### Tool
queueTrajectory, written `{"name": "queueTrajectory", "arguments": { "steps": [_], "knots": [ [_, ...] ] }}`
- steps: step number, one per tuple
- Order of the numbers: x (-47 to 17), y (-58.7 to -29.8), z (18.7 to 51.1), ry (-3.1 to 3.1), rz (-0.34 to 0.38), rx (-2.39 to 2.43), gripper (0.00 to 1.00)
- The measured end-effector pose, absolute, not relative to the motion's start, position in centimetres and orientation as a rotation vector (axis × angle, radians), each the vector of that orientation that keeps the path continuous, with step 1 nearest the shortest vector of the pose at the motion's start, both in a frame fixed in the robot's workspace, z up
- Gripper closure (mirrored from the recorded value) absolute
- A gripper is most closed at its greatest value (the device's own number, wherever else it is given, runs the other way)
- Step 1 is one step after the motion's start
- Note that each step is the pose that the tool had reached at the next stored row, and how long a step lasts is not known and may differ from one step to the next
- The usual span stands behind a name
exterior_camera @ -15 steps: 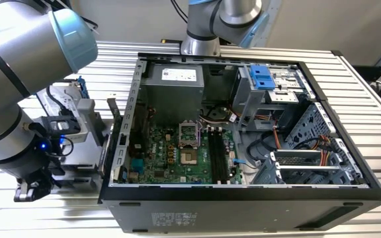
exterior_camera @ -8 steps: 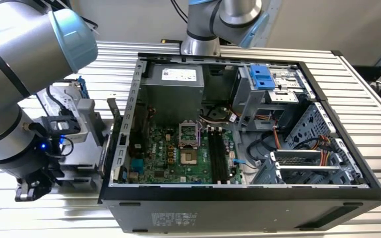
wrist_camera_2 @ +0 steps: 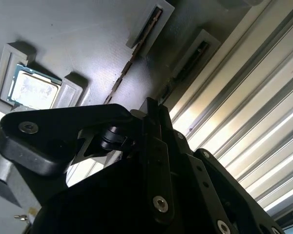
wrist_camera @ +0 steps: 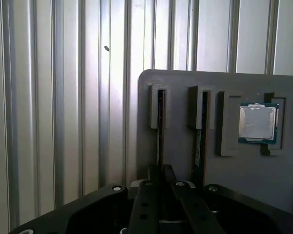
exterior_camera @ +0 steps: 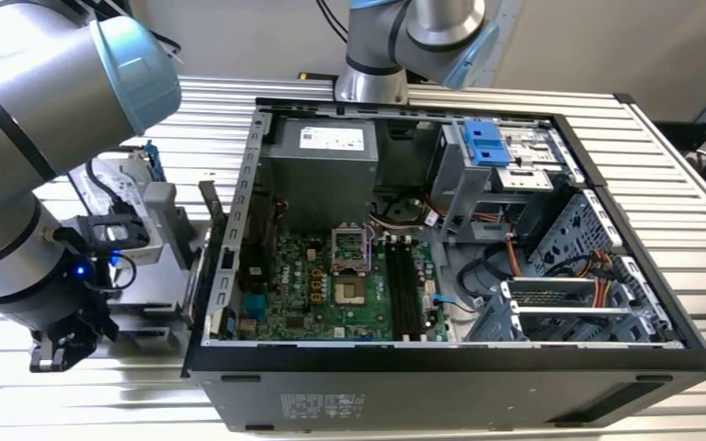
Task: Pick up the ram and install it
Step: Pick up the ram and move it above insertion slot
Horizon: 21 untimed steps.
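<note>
Ribbed aluminium table carries an open PC case across the centre and right of the exterior view, with the green motherboard exposed and lying flat inside. Arm sits on the exterior view's left, and the gripper is low in that view's lower left corner, outside the case. In both wrist views a grey fixture plate lies on the table slats. The ram stands on edge in one slot of that plate, not in the case. A second stick sits in the neighbouring slot just beside it, and a CPU sits in a pocket beyond that. In the first wrist view the gripper lines up with the near end of the ram. In the second wrist view the ram runs towards the gripper and disappears behind its body. The claw is closed; can't tell whether it touches the ram.
</note>
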<state>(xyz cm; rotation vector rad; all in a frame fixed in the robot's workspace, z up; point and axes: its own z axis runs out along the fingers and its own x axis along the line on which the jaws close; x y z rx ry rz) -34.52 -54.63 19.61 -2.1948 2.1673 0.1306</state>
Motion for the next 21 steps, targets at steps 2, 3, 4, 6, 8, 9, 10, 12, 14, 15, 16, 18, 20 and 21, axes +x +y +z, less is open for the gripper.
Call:
{"name": "queueTrajectory", "arguments": {
  "steps": [2,3,4,6,8,9,10,12,14,15,16,18,20,21],
  "knots": [
    [-34.5,-54.6,19.6,2.167,0.131,-2.195,1.0],
    [-34.5,-54.6,19.6,2.167,0.131,-2.195,1.0],
    [-34.5,-54.6,19.6,2.167,0.131,-2.195,1.0],
    [-34.5,-54.6,19.6,2.167,0.131,-2.195,1.0],
    [-34.5,-54.6,19.6,2.167,0.131,-2.195,1.0],
    [-34.5,-54.6,19.6,2.167,0.131,-2.195,1.0],
    [-34.5,-54.6,19.7,2.167,0.131,-2.195,1.0],
    [-34.5,-54.6,20.1,2.167,0.131,-2.195,1.0],
    [-34.5,-54.6,20.6,2.167,0.131,-2.195,1.0],
    [-34.5,-54.6,20.7,2.167,0.131,-2.195,1.0],
    [-34.5,-54.6,20.9,2.167,0.131,-2.195,1.0],
    [-34.5,-54.6,21.2,2.167,0.131,-2.195,1.0],
    [-34.5,-54.6,21.7,2.167,0.131,-2.195,1.0],
    [-34.5,-54.6,22.0,2.167,0.131,-2.195,1.0]
  ]
}}
